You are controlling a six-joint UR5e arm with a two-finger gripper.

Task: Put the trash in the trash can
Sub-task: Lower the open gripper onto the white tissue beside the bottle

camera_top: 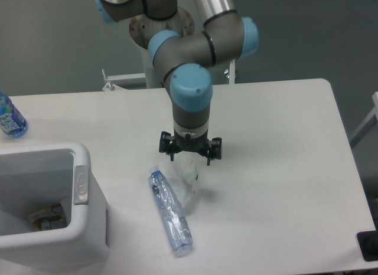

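The crumpled white wad lies on the white table just right of the crushed clear bluish bottle, which lies lengthwise toward the front edge. My gripper points straight down right over the wad, its fingertips well above the wad's top. The fingers are open, not closed on it. The white trash can stands at the front left, with a grey oval tab on its right rim. It is apart from the gripper.
An intact water bottle with a blue label lies at the table's left edge, behind the trash can. Some scraps lie inside the can. The arm's base stands behind the table's far edge.
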